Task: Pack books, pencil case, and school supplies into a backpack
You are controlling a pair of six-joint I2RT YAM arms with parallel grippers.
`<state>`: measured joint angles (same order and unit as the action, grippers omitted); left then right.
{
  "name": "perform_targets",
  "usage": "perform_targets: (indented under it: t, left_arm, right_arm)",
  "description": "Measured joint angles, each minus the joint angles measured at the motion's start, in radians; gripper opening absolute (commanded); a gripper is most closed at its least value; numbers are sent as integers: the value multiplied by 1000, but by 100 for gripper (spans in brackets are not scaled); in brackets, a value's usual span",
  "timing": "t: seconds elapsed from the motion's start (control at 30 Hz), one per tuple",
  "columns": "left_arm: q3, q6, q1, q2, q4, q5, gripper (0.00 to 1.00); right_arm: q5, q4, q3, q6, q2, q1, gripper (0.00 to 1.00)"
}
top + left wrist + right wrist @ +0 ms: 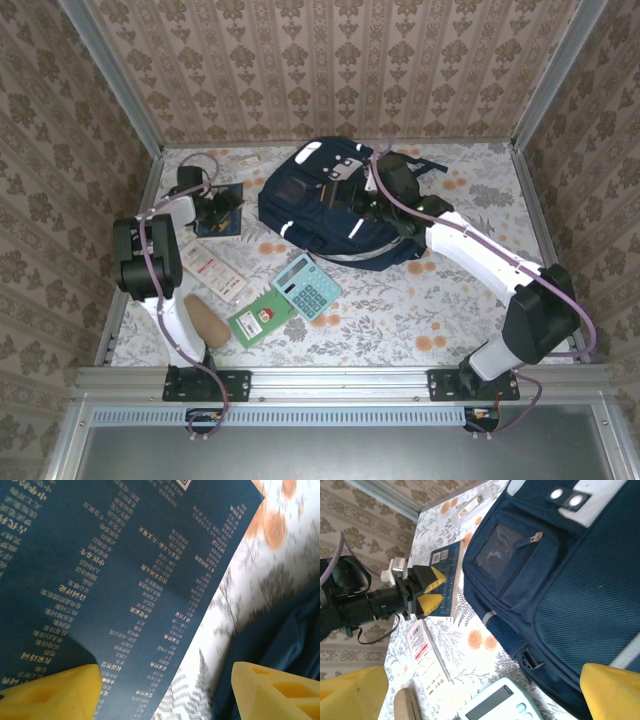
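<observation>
The likeliest trouble sits at the left gripper, whose fingers stand apart and grasp nothing as they straddle the long edge of the dark blue book: one yellow finger hangs over the cover, the other over the navy backpack just beside it. The book is thin and lies flat, so closing from here may only skate across the cover or shove the book sideways into the navy backpack, which lies close on that side, instead of getting under the edge. A weak pinch on one margin could also let the book droop or swing out once it is raised. The right gripper is spread wide and empty, above the middle of the backpack and holding no fabric. I judge that the soft cloth can sag with nothing propping it, and a flat book would then catch on the rim. Whether the main mouth is open I cannot tell; the front pocket zip looks shut. The two arms converge on the same bag, so a careless reach risks a knock. Counted on the table: one backpack, two books (the dark blue one and a small green book), one light teal calculator, one tan pencil case, one white card with red print, and one small white piece near the far edge.
</observation>
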<state>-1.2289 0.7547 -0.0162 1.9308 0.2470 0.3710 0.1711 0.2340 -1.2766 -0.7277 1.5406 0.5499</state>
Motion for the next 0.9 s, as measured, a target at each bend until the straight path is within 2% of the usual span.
perform_targets:
  t: [0.13, 0.3, 0.53, 0.6, 0.73, 0.87, 0.9]
  left_arm:
    - [143, 63, 58, -98, -59, -4, 72]
    - [237, 115, 104, -187, -60, -21, 72]
    - [278, 135, 93, -331, 19, -39, 74]
    - [273, 121, 69, -365, 37, -37, 75]
    - [271, 74, -16, -388, 47, -30, 77]
    - [272, 21, -93, -385, 62, -22, 77]
    - [272, 6, -111, -379, 63, -19, 76]
  right_arm:
    - [6, -3, -51, 1, 56, 34, 99]
    - [13, 0, -128, 14, 130, 71, 99]
    - [20, 3, -216, 18, 241, 118, 99]
    - [25, -16, -217, 11, 270, 123, 91]
    - [53, -23, -268, -12, 367, 129, 55]
    - [74, 10, -414, -27, 503, 144, 50]
    - [73, 16, -447, -27, 534, 153, 46]
